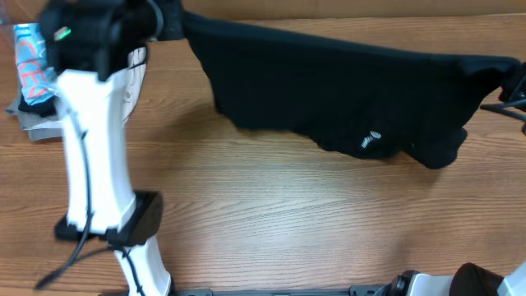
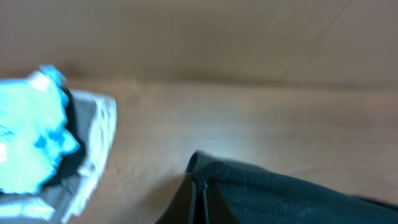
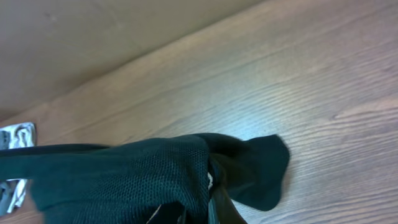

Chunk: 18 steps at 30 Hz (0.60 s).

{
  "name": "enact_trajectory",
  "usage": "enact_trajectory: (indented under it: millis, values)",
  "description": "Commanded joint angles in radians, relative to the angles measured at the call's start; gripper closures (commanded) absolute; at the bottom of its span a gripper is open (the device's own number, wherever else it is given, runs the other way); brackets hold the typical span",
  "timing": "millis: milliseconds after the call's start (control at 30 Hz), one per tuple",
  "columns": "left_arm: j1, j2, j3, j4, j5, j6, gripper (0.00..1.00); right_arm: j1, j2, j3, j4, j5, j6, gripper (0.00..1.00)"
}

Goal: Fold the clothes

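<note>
The black garment [image 1: 329,90] hangs stretched across the far half of the table, held up at both ends, with its small white logo [image 1: 371,141] near the lower edge. My left gripper [image 1: 168,20] at the far left is shut on one end of the black garment [image 2: 280,196]. My right gripper [image 1: 514,86] at the far right edge is shut on the other end [image 3: 124,180]; a loose flap [image 3: 261,168] droops toward the table.
A light blue shirt with red lettering [image 1: 31,62] lies on folded grey and white garments [image 1: 37,123] at the far left; they also show in the left wrist view [image 2: 31,143]. The wooden table [image 1: 288,222] stretches in front.
</note>
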Motion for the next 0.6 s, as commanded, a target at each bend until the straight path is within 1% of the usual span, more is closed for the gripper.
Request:
enact_trajectory:
  millis: [0, 167, 300, 433, 567]
  values:
    - [0.016, -0.164, 0.061, 0.011, -0.064, 0.016, 0.96, -0.015, -0.064, 0.079, -0.023, 0.007, -0.006, 0.96]
    - [0.016, -0.244, 0.061, -0.002, -0.077, 0.018, 0.96, -0.015, -0.135, 0.085, -0.093, -0.034, -0.006, 0.96]
    - [0.016, -0.288, 0.061, -0.073, -0.077, 0.020, 0.96, -0.015, -0.215, 0.079, -0.093, -0.047, 0.013, 0.96]
    - [0.016, -0.305, 0.061, -0.164, -0.077, 0.021, 0.96, -0.015, -0.294, 0.078, -0.093, -0.064, 0.025, 0.96]
    - [0.016, -0.301, 0.024, -0.169, -0.058, 0.042, 0.96, -0.015, -0.327, 0.072, -0.093, -0.101, 0.023, 0.96]
